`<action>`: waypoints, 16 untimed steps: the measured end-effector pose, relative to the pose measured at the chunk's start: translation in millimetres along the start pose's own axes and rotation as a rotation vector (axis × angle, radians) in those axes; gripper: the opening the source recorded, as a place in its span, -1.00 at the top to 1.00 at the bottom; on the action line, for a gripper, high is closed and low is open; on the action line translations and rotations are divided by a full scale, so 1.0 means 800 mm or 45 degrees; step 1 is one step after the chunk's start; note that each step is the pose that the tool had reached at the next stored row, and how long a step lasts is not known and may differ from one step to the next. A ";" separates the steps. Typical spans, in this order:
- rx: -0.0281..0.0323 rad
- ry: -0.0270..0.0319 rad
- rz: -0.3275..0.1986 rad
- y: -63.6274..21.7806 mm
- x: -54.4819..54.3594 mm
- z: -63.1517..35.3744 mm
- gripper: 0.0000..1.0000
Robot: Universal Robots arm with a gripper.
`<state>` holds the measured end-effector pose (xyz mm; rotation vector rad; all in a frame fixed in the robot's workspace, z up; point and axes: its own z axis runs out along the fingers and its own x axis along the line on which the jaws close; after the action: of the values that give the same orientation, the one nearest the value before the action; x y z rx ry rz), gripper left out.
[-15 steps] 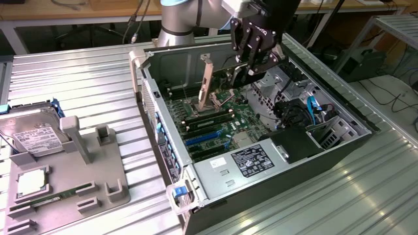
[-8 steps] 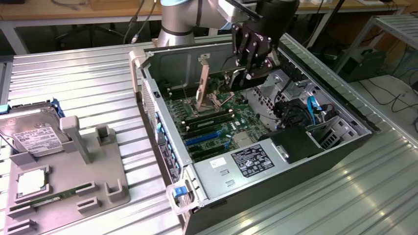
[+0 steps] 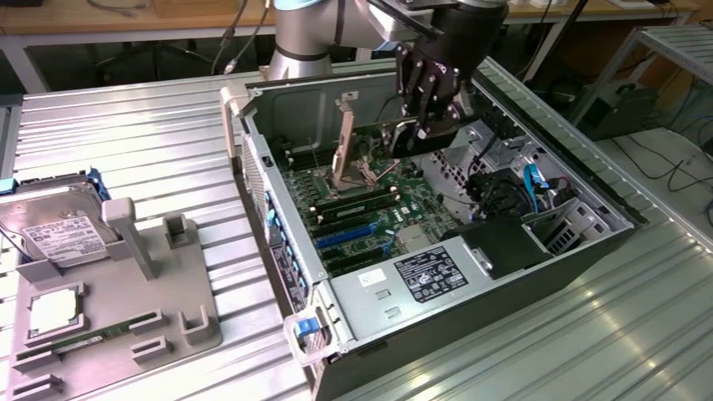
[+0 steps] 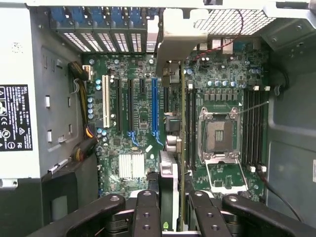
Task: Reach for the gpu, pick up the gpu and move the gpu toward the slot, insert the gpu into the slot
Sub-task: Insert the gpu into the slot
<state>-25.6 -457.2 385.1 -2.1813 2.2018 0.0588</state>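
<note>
Ribbed metal table (image 3: 145, 150): open PC case (image 3: 579, 242) at exterior view's right, grey parts holder (image 3: 167, 322) with hard drive (image 3: 62, 238) at near left.

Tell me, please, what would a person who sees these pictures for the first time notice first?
First, the open computer case on the ribbed metal table, with its green motherboard exposed. Next, the black gripper reaching into the case, its fingers closed on the gpu, held edge-on above the board, beside the blue slot. On the exterior view's left, a grey tray carries a hard drive.
</note>
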 end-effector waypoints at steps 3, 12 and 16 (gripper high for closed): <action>-0.0054 0.0004 0.000 0.001 0.000 0.003 0.44; -0.0213 0.0006 0.001 0.001 0.001 0.017 0.44; -0.0260 0.0006 0.001 0.001 0.002 0.027 0.44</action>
<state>-26.2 -457.2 363.3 -2.1909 2.2123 0.0812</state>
